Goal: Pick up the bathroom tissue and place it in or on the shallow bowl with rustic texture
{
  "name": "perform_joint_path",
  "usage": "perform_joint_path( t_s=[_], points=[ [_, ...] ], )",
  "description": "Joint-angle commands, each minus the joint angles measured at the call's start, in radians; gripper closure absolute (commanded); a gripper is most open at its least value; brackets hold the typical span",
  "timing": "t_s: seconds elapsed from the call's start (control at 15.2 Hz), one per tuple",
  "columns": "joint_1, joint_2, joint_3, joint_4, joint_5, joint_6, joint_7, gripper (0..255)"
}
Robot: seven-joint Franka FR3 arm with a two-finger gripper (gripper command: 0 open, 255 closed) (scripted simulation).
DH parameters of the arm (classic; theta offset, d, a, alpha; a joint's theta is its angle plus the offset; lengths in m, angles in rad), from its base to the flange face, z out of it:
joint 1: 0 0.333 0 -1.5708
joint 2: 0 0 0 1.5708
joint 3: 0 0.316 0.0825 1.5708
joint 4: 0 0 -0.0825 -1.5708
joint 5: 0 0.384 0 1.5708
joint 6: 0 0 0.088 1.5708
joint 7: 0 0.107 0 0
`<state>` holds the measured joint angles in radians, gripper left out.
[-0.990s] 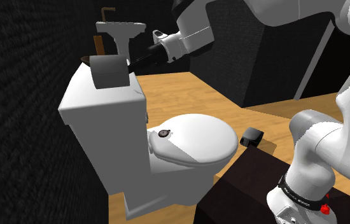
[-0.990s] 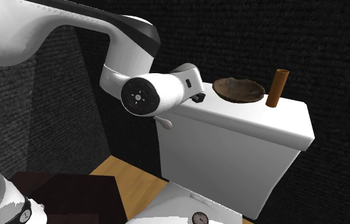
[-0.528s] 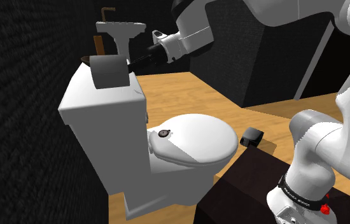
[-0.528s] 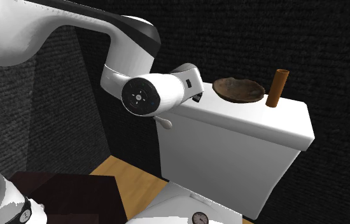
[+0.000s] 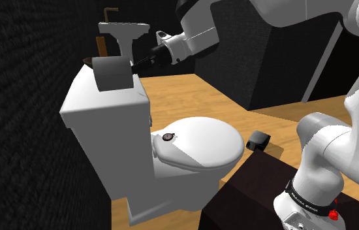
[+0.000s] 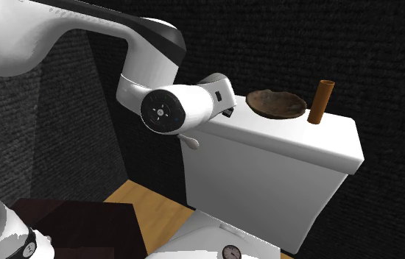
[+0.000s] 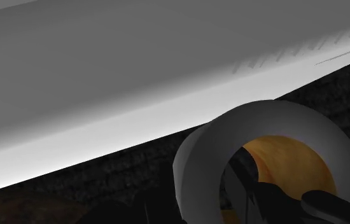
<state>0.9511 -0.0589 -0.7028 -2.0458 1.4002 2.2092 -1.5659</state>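
Around: a white toilet tank (image 5: 100, 108), a sink (image 5: 124, 27) behind it, and a small dark box (image 5: 258, 140) on the wooden floor.
Counts: one roll (image 5: 111, 73), one bowl (image 6: 275, 103), one upright brown tube (image 6: 320, 101).
Roll: grey, on the tank lid, lying on its side with its hollow axis level and pointing at the gripper (image 5: 134, 62).
Bowl: brown, on the same lid, with the tube just beside it.
Gripper: at the roll's open end. Whether it is open or closed, I cannot tell.
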Motion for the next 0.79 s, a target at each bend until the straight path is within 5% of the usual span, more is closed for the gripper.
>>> perform_joint_path(
  t_s=[0.0, 0.73],
  points=[
    [0.000, 0.000, 0.000, -0.002, 0.000, 0.000, -0.001, 255],
    [0.000, -0.048, 0.016, 0.075, -0.108, 0.001, 0.145, 255]
  ],
)
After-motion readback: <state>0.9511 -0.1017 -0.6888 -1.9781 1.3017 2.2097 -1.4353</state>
